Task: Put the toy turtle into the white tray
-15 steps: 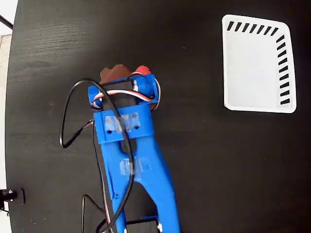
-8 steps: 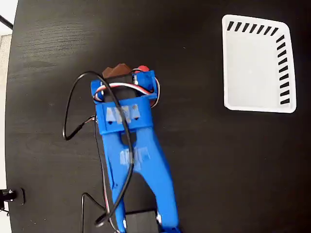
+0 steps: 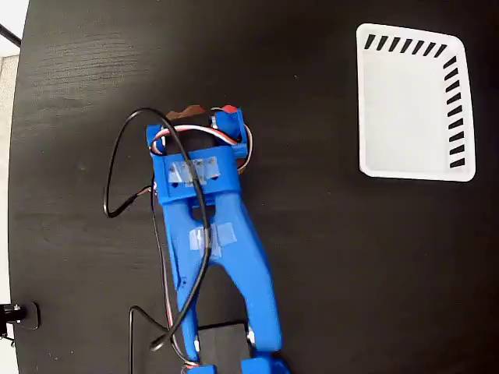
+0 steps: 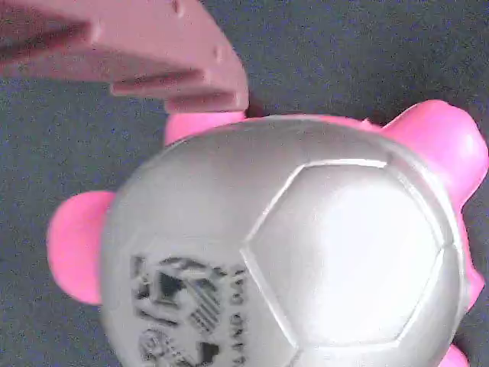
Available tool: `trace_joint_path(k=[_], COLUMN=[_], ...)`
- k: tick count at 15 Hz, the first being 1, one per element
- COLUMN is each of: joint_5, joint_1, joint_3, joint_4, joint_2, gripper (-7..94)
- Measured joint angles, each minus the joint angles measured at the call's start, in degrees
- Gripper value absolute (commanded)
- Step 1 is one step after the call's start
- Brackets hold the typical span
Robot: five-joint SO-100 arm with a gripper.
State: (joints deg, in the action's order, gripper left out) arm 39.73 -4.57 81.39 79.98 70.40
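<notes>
In the fixed view the toy turtle [image 3: 228, 110] lies left of centre on the black table. Only a red bit of it shows past the blue gripper [image 3: 204, 117], which hangs right over it. The wrist view is filled by the turtle's domed shell [image 4: 306, 252], which looks pale here and bears a dark printed mark, with pinkish legs around it. One brown finger [image 4: 153, 53] lies along the shell's upper edge, close to a leg. The other finger is out of frame, and the jaws seem spread wider than the shell. The white tray [image 3: 366, 117] stands empty at the upper right, far from the gripper.
The blue arm [image 3: 226, 257] stretches from the bottom edge up to the turtle, with a black cable [image 3: 117, 179] looping out to its left. The table's left edge [image 3: 14, 187] runs down the frame's left side.
The gripper head has crept slightly up the picture and settled over the turtle, covering more of it. Less of the brown finger shows. The turtle and tray have not moved.
</notes>
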Motion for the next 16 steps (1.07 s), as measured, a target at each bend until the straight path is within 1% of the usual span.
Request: trace_joint_path(k=[4, 9, 11, 13, 16], joint_5=[0.0, 0.0, 0.0, 0.0, 0.0], joint_1=[0.5, 0.0, 0.0, 0.0, -0.4], joint_3=[1.1, 1.0, 1.0, 1.0, 1.0], joint_4=[-3.5, -4.7, -5.6, -6.1, -7.6], joint_2=[-1.4, -4.3, -4.9, -5.2, -5.2], gripper=[56, 56, 52, 39, 15])
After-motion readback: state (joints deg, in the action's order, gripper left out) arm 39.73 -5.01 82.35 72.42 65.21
